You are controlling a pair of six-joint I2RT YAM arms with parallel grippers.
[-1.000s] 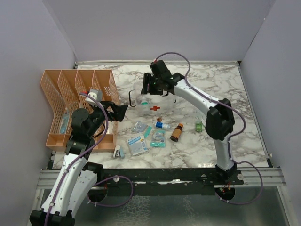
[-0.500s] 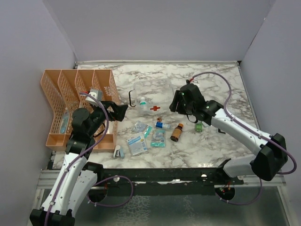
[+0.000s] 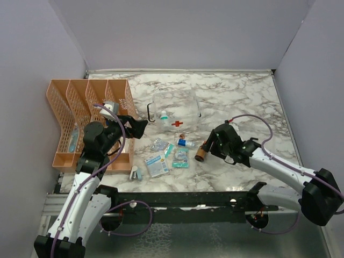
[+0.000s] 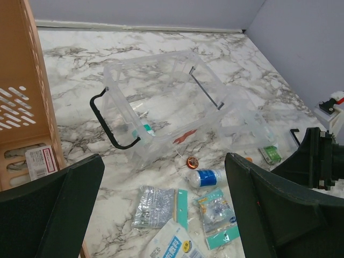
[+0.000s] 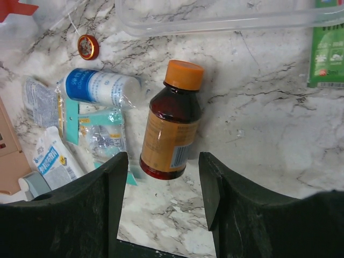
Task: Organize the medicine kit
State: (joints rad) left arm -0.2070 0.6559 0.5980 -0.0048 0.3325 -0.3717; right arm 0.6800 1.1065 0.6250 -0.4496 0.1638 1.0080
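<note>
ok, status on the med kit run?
Left gripper open, idle by the orange organizer. Right gripper open above the brown bottle, not gripping. Medicine kit lid open, loose packets on the table in front. Nothing blocking.

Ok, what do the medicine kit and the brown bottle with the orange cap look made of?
Medicine kit: clear glossy plastic, probably; the marbled table shows through its walls. Brown bottle: dark amber and shiny, glass or plastic, hard to tell; its orange cap looks like matte plastic.
</note>
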